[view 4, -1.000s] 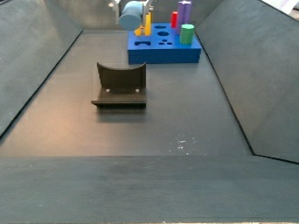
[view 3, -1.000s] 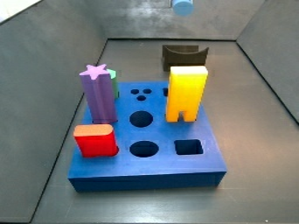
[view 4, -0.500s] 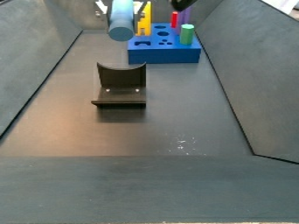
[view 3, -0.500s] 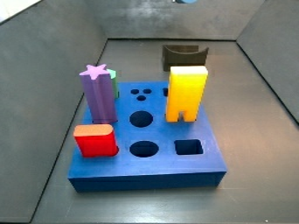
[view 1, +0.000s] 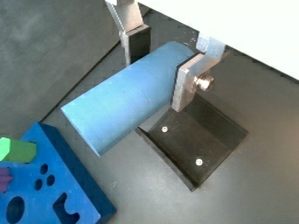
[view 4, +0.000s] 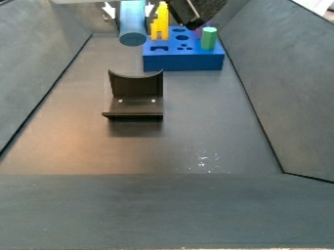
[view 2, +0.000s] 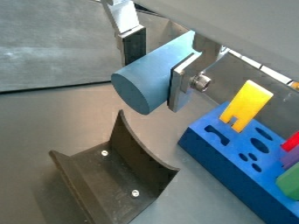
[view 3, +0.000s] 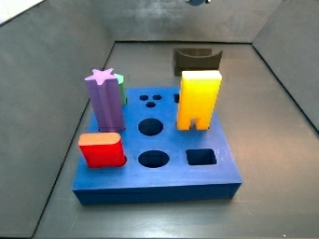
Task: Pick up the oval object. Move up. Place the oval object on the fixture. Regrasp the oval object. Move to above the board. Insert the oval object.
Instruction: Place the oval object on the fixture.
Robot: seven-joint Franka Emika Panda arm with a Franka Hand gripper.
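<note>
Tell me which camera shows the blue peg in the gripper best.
A wrist view: the blue peg lies full-length between the gripper fingers, above the fixture. In both wrist views it is large. A side view shows it small; in the remaining side view only a sliver shows at the top edge.

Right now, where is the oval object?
The oval object is held between the gripper jaws, in the air above the fixture, with the board close beside it in both wrist views.
</note>
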